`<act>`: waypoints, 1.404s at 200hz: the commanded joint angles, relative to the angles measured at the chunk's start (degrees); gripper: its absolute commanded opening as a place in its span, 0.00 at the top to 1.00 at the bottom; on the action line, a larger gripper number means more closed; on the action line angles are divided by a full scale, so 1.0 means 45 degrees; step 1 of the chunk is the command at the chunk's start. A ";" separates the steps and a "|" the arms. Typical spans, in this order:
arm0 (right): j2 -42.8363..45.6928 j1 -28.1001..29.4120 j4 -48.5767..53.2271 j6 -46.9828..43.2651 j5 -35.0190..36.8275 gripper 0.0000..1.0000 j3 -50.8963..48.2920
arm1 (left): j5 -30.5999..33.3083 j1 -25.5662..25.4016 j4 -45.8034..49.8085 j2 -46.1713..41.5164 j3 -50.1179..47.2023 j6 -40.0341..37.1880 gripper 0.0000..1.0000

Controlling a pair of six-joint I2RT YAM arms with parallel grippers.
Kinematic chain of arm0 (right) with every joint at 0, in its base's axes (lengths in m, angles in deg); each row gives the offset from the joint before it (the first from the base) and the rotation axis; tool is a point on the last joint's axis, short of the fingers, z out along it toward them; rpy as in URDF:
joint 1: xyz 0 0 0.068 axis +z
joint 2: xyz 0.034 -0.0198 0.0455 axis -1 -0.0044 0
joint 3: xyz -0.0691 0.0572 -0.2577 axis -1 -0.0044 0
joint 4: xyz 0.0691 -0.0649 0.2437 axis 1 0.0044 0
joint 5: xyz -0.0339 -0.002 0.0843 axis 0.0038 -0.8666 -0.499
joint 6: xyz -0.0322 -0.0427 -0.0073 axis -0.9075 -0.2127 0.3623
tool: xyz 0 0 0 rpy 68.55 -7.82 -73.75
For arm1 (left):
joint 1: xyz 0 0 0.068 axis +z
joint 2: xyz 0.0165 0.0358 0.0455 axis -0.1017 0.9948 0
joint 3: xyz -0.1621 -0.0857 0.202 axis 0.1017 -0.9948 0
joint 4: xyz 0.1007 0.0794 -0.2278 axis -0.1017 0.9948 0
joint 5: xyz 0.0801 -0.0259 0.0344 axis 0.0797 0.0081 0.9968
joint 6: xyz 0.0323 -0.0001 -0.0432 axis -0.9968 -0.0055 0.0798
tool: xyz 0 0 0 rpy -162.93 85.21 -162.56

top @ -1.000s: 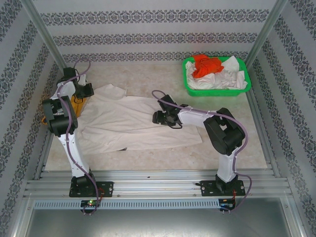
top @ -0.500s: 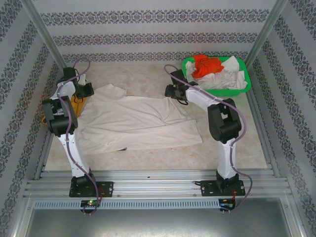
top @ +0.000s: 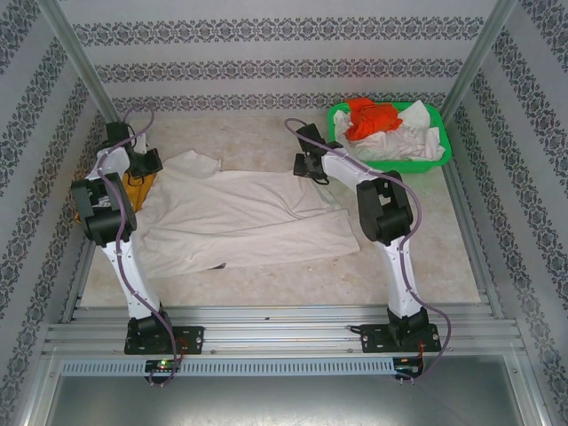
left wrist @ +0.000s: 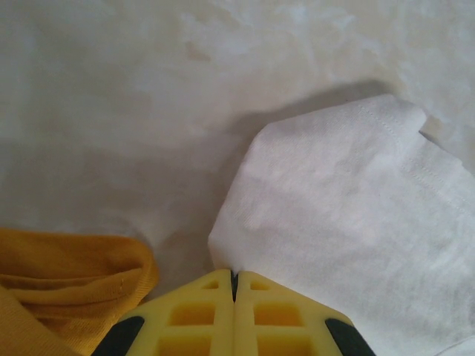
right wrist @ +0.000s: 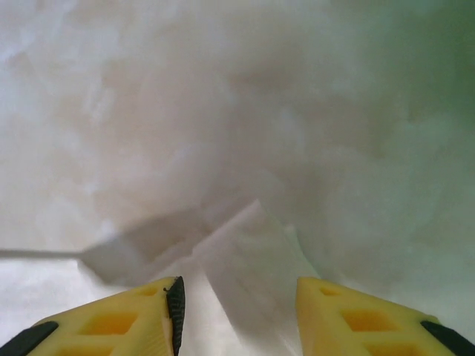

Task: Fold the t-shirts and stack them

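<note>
Soft cream-white t-shirt (top: 240, 217) lies creased and flat. I see the left gripper (left wrist: 234, 278) jaws pinching its plain edge; right gripper (right wrist: 237, 283) jaws spread above its corner.

I find no readable text, label, brand, number or sign in any view. White t-shirt (top: 240, 213): visible side plain, no legible print. Wall covering (top: 266, 34): repeated ornamental bands, no lettering I can make out
</note>
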 commanded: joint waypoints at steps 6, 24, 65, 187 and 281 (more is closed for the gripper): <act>-0.0633 -0.0034 0.0793 0.0006 0.0872 0.60 0.1125 | -0.0142 0.0140 -0.0557 -0.0667 -0.0185 0.0259 1.00; -0.1124 -0.0039 0.1413 0.0207 0.1176 0.63 0.1988 | -0.0197 0.0125 -0.0577 -0.0646 -0.0204 0.0259 1.00; -0.1892 -0.0034 0.2316 0.0346 0.1571 0.66 0.3275 | -0.0257 0.0149 -0.0596 -0.0634 -0.0185 0.0220 1.00; -0.2442 -0.0112 0.3536 0.0248 0.1563 1.00 0.5093 | -0.0506 0.0221 -0.0752 -0.0580 -0.0282 0.0239 1.00; 0.0131 -0.0150 0.1678 -0.0720 0.1901 1.00 0.2957 | -0.1150 0.0406 -0.1612 -0.1834 -0.0867 0.0911 1.00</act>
